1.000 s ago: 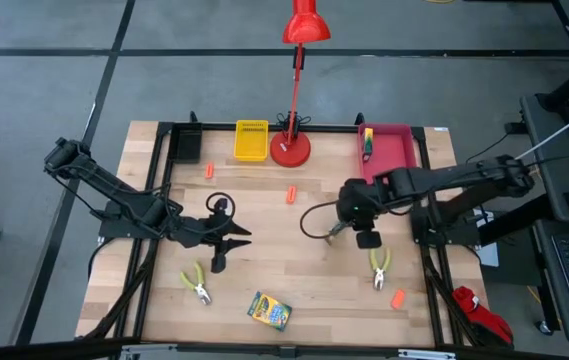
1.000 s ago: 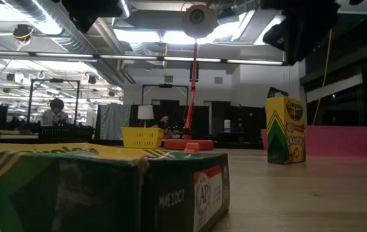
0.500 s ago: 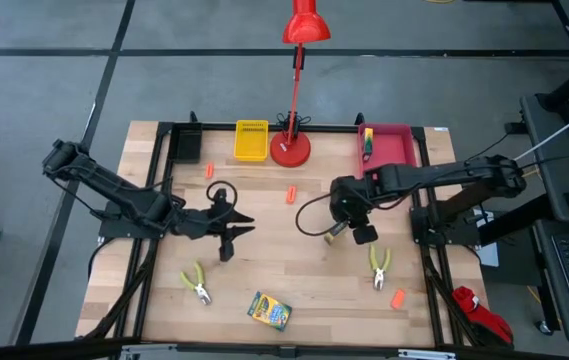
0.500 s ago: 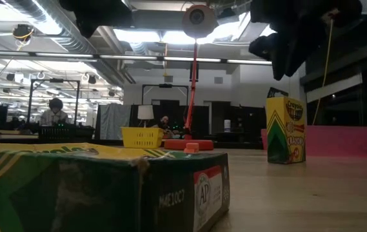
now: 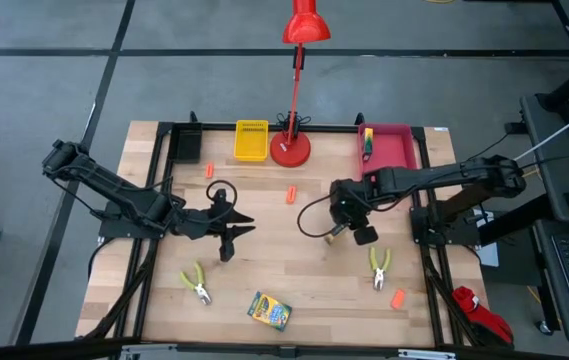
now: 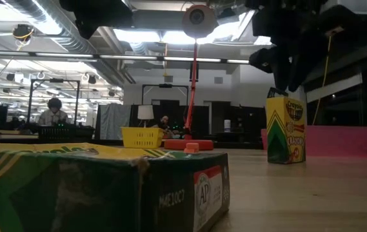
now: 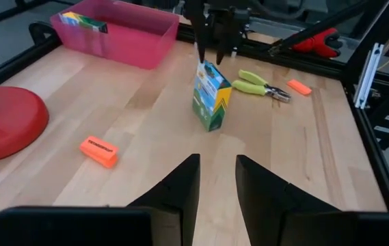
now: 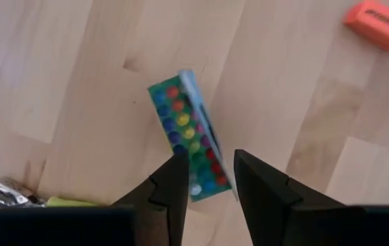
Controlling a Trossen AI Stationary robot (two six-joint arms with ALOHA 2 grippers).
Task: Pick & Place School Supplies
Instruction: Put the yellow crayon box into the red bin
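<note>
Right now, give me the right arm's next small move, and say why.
Probably lower the right gripper straight down: its fingers stand open above the upright crayon box, whose top shows printed coloured dots between them, so they could then close on it. The left gripper waits nearby.

Colours and patterns, placed from the red desk lamp (image 5: 294, 90):

- Table (image 5: 294, 290): pale wood planks, black frame.
- Tray just left of the lamp base (image 5: 251, 140): yellow, slatted.
- Tray right of the lamp (image 5: 394, 150): pink.
- Tray far left of the lamp (image 5: 186, 146): black.
- Upright crayon box (image 7: 210, 96), in front of the lamp: green and yellow sides; top shows rows of multicoloured printed dots.
- Flat crayon box (image 5: 269, 310), farther forward: yellow and green.
- Small pieces (image 5: 291, 194) (image 5: 209, 171) (image 5: 398, 298): orange.
- Pliers (image 5: 379, 266) (image 5: 196, 283): lime-green handles, silver jaws.
- Both arms: dark.
</note>
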